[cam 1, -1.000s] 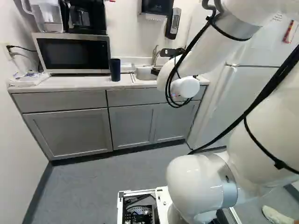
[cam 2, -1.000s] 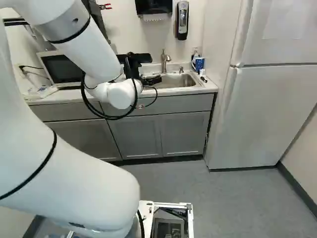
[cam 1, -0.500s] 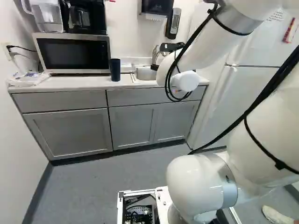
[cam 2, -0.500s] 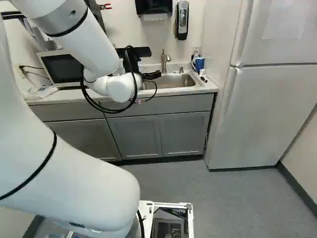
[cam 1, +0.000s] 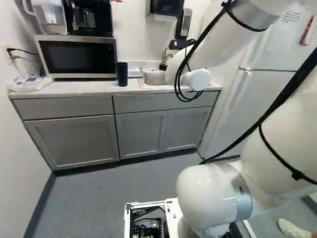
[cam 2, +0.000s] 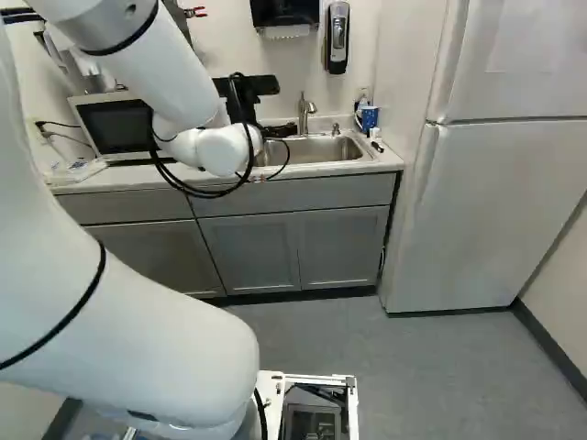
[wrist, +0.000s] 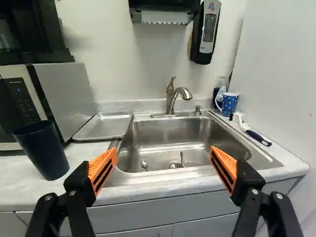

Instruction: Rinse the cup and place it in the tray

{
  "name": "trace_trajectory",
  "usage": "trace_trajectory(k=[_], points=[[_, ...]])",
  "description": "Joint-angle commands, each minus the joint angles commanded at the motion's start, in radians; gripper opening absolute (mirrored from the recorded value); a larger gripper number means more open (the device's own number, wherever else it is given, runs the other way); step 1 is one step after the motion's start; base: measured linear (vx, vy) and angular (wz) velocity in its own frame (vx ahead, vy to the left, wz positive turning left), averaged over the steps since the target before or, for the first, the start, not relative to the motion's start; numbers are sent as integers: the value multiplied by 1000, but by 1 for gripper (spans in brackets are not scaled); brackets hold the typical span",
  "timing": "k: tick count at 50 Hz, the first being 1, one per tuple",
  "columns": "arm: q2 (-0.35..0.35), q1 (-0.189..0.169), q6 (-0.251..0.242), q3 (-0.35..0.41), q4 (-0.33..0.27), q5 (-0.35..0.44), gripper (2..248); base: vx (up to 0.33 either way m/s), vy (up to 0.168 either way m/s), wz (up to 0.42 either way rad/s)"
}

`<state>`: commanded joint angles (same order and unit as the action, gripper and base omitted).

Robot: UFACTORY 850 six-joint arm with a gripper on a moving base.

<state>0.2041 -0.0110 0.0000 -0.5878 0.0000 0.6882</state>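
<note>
Gripper (cam 2: pixel 278 131) is released: in the wrist view, its two fingers stand wide apart, orange pads (wrist: pixel 103 168) facing each other across an unoccupied gap. It is directed toward the sink (wrist: pixel 165 136), whose basin appears ahead of and between the fingers. The arm (cam 2: pixel 151 69) reaches toward the counter (wrist: pixel 143 191) that carries the sink. The dark blue cup (wrist: pixel 42 152) stands upright on the counter, on the microwave side of the sink, apart from the gripper. The metal tray (wrist: pixel 104 126) lies flat directly beside the sink, between it and the microwave (wrist: pixel 69 94); the cup is near the tray's front corner. The faucet (wrist: pixel 174 96) is mounted at the rear of the sink, spout directed over the basin. On the side of the sink opposite the tray, a brush (wrist: pixel 256 136) with a dark handle rests on the counter, with a dotted mug (wrist: pixel 229 104) farther back. Paper towel dispenser (wrist: pixel 165 11) and soap dispenser (wrist: pixel 206 32) are fixed to the wall above the sink. In the right base view, the refrigerator (cam 2: pixel 500 211) stands to the right of the sink.
</note>
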Motion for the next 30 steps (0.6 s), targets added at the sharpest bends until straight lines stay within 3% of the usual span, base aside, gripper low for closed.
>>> trace_trajectory(k=[30], points=[[16,2,0,-51,0,-75,247,0,0,0]])
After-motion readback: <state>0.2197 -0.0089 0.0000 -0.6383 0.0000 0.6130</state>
